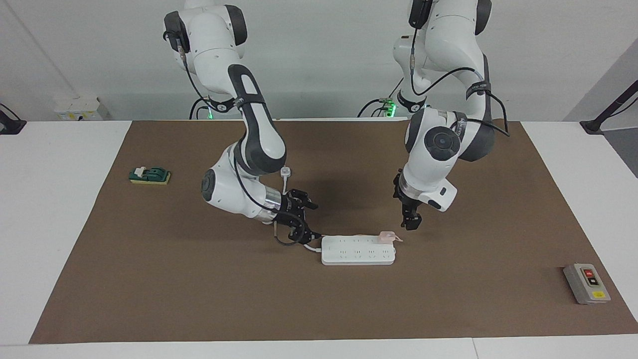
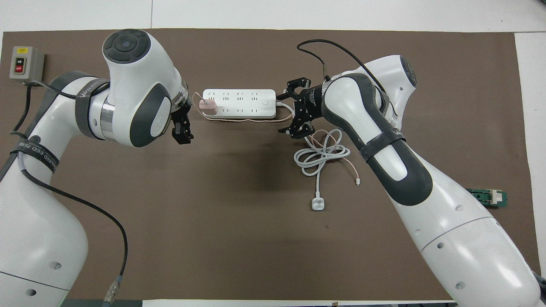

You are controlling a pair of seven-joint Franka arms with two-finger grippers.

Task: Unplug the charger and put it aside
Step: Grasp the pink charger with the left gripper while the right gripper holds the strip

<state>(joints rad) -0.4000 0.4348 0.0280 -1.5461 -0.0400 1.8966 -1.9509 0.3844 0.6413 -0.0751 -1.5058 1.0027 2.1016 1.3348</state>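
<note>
Charger plugged in, both tools closing on the strip's two ends

Charger sits plugged into the white power strip, in the socket at the end toward the left arm, on the row nearer the robots. Its thin pink cable runs along the strip's nearer edge and on into the coil of white cord that lies nearer the robots, toward the right arm's end of the counter.

The left tool hangs just beside the charger, toward the left arm's end and a little above it; it does not touch the cube. Its jaws are released, spread apart, and they grasp nothing. In the overhead view the charger shows just off the left tool, with bare mat between them.

The right tool is low over the white cord where it leaves the strip's other end. Its fingers are spread wide and hold nothing. The whole length of the strip separates it from the charger.

A small white plug lies at the cord's end, nearer the robots than the coil. A grey switch box and a green block lie well apart from both tools.
</note>
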